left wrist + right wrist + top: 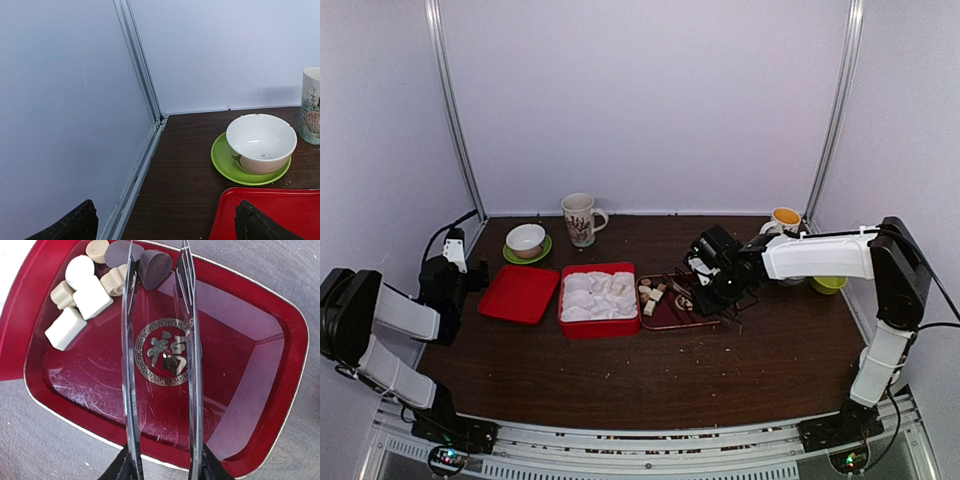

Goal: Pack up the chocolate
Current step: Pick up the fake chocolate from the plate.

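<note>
The chocolate is a cluster of cream and brown pieces in the far left corner of a small red tray with a gold emblem. In the top view the pieces lie at the tray's left end. My right gripper hangs over the tray, its long clear fingers apart. A brown piece lies between the tips with thin gaps on both sides. My left gripper stands wide open and empty over the table by the left wall, one finger above the red lid.
A red box with a white moulded insert sits left of the small tray, its lid beside it. A white bowl on a green saucer and a mug stand at the back. A yellow-filled cup stands back right.
</note>
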You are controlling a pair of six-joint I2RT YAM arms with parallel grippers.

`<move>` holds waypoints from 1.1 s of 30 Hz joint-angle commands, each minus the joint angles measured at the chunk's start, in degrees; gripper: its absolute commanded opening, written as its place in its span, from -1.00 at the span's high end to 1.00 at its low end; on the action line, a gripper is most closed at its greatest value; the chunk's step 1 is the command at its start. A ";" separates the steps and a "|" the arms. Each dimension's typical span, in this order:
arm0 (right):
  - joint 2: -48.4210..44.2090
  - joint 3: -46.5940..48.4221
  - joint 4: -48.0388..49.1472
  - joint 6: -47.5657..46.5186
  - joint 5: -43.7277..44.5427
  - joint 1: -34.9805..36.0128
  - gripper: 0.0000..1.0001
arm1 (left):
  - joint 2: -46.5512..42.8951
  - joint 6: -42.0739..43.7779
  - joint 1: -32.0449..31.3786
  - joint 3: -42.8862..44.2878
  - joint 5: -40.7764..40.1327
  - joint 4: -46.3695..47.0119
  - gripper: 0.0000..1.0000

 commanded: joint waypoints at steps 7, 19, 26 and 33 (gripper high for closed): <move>3.06 3.70 -0.82 0.92 2.25 -0.27 0.23 | 0.20 -0.57 0.29 0.64 -0.38 2.32 -0.96; -0.33 0.84 0.20 1.81 4.67 -0.29 0.34 | 0.20 -0.57 0.37 0.57 -0.38 2.31 -0.95; -2.51 -0.70 1.70 1.96 4.37 -0.37 0.41 | 0.18 -0.55 0.30 0.61 -0.35 2.30 -0.96; -4.96 -1.94 2.88 0.91 3.62 -0.32 0.46 | 0.12 -0.57 0.30 0.58 -0.33 2.31 -0.96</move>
